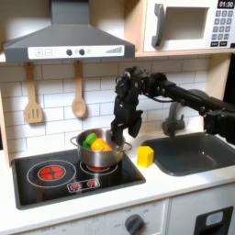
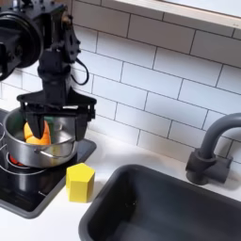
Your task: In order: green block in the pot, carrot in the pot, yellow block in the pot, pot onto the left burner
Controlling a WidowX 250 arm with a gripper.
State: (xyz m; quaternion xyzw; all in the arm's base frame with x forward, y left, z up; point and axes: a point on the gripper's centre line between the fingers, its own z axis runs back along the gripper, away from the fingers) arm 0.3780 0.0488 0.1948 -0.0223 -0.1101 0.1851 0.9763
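Orange toy carrot and small green cube lie in the shiny steel pot — one of each.

The black gripper is held spread wide and empty above the pot's rim, apparently after release; one small yellow cube is left on the white counter beside the black cooktop.

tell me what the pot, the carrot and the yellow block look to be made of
Pot: shiny metal, probably steel, since its wall mirrors light. Carrot inside it: smooth orange plastic, by its gloss. Yellow block on the counter: matte, evenly coloured, painted wood or plastic; can't tell which.
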